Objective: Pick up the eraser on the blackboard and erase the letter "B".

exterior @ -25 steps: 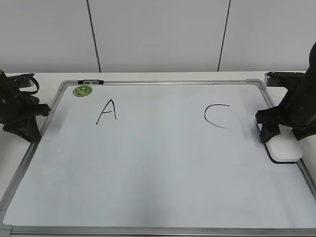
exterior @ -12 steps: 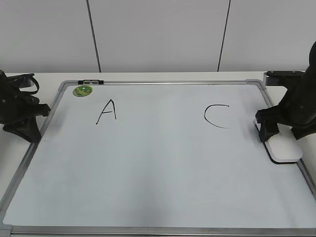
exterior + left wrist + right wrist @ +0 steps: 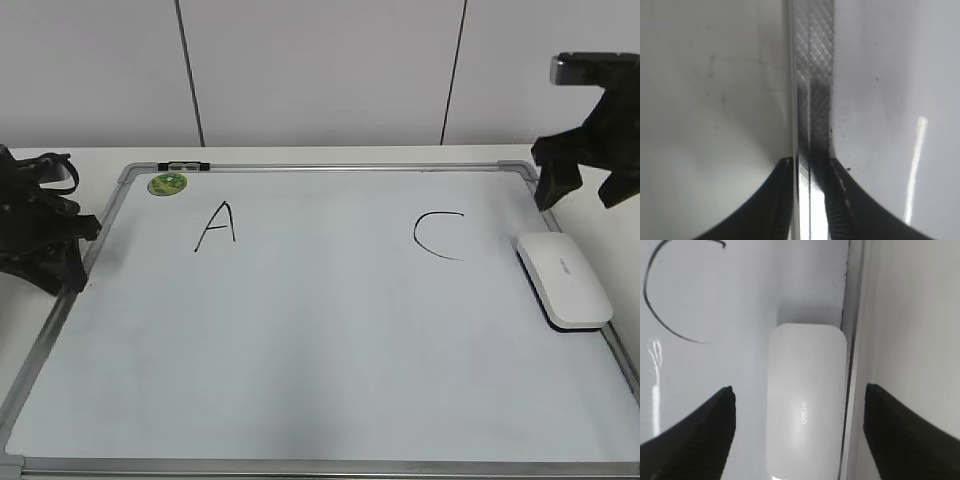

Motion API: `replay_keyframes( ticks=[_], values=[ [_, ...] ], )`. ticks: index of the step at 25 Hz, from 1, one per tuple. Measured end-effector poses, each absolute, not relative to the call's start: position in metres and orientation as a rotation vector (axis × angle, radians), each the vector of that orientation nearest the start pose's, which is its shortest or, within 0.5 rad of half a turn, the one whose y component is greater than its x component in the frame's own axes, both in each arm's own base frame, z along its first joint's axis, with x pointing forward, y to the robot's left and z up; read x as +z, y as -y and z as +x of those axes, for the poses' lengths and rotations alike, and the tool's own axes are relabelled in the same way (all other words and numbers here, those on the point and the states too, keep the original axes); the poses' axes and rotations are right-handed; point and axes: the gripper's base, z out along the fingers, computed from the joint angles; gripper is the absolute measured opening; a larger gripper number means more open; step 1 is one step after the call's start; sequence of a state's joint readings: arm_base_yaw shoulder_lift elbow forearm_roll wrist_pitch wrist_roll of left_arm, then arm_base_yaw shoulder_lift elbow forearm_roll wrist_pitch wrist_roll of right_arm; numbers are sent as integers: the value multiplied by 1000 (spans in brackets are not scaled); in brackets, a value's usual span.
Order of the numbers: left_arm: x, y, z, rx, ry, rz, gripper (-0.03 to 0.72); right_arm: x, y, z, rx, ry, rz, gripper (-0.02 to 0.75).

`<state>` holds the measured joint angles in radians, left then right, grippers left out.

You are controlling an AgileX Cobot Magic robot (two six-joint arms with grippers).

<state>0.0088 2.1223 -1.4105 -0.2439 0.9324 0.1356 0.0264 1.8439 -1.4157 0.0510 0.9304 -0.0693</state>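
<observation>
A pale grey panelled wall [image 3: 320,70] stood behind, divided by two thin dark vertical seams. Below it ran a white table [image 3: 330,155]. Lighting was even and soft, with faint glare and no hard shadows.

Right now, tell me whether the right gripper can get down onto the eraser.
Probably yes. The right gripper hangs open above the eraser, which lies alone at the blackboard's right edge with nothing over it.

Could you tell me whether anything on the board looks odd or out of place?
Only the eraser: it lies askew at the blackboard's right edge, partly over the frame. Between the A and C the board is blank; no B shows.
</observation>
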Motion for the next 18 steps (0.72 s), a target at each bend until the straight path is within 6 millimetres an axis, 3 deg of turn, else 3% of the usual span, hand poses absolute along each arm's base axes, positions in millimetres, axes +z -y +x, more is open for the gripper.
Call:
replay_keyframes(
  ticks=[3, 7, 13, 18],
  values=[
    [124, 14, 398, -294, -3111, -18, 378, 256, -14, 382, 54, -2800, -109, 604],
    [131, 15, 394, -300, -3121, -10, 487, 288, -14, 374, 54, -2757, -135, 596],
    [196, 15, 382, -296, -3004, 26, 506, 334, -17, 342, 79, -2710, -168, 595],
    [255, 13, 354, -251, -2964, 50, 508, 370, -18, 307, 104, -2668, -181, 594]
  ],
)
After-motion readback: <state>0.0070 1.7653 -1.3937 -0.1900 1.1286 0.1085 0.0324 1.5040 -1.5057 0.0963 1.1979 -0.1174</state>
